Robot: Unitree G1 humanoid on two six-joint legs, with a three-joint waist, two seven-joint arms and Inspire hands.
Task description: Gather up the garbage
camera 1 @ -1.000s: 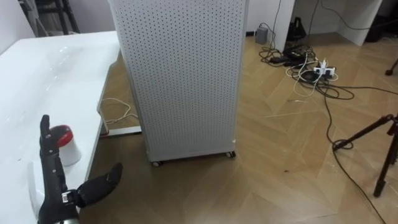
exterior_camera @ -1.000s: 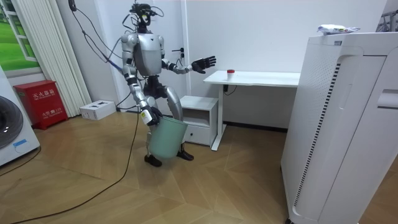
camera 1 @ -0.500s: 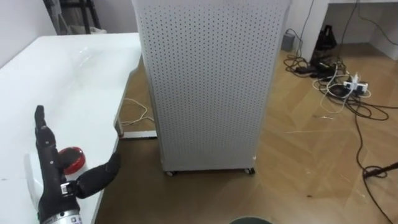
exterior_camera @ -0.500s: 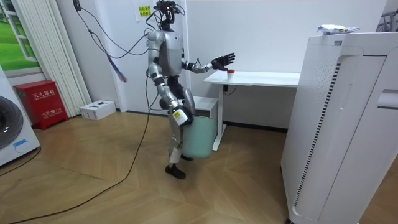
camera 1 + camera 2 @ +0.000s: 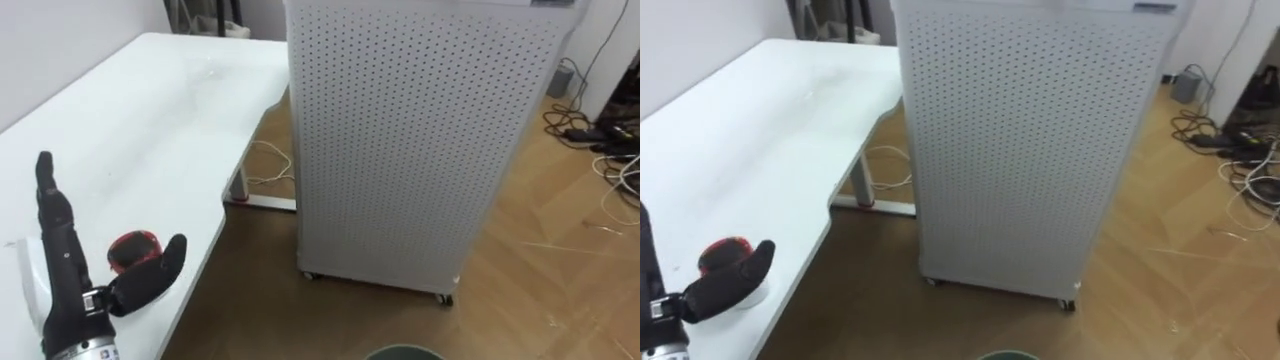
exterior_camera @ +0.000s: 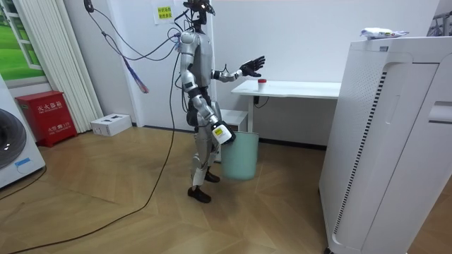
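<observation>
One red-topped cup (image 5: 132, 246) half hidden behind left hand (image 5: 68, 298); bin (image 5: 403, 353) rim cropped.

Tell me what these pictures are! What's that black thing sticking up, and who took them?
That is a walking robot tidying up. Two pictures come from camera eyes in its head, looking down; the third from a camera across the room. The black thing is its left hand, open, upright over a white table. Beside it on the table sits a small red-topped thing, probably the garbage. Beyond stands a white cabinet full of holes. In the room view, a green bin hangs by its right hand.
</observation>
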